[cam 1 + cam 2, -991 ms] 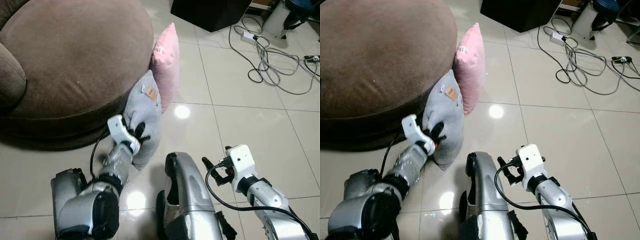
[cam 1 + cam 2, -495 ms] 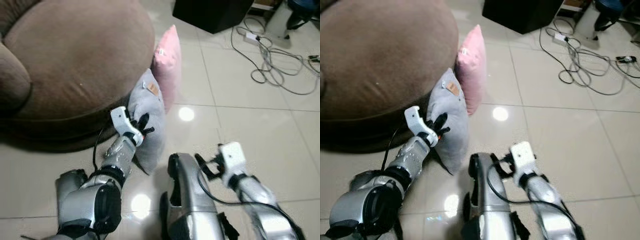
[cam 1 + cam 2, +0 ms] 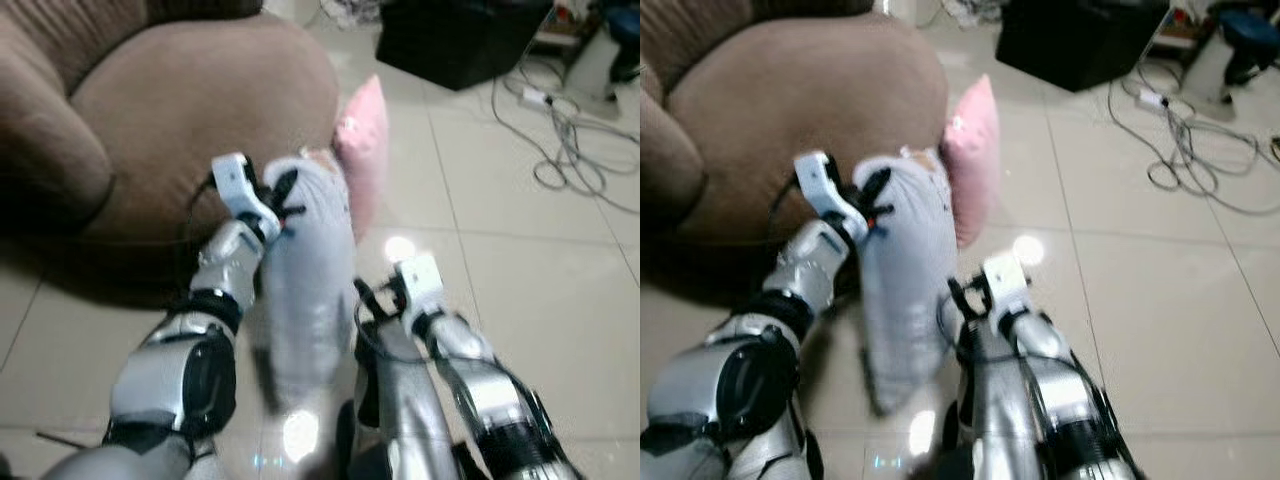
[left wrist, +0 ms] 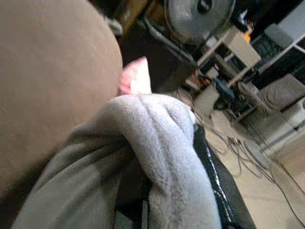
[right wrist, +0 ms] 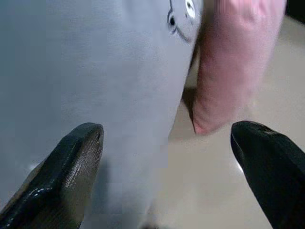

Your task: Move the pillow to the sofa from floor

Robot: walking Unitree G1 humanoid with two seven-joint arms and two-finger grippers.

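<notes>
Left gripper (image 3: 283,205) pinches the top edge of the grey pillow (image 3: 305,290), which hangs clear of the floor just beside the brown sofa (image 3: 190,110). Right gripper (image 5: 167,157) has fingers spread wide, near the pillow's lower half on the side away from the sofa. Pink pillow (image 3: 362,150) leans against the sofa. Head views blurred.
</notes>
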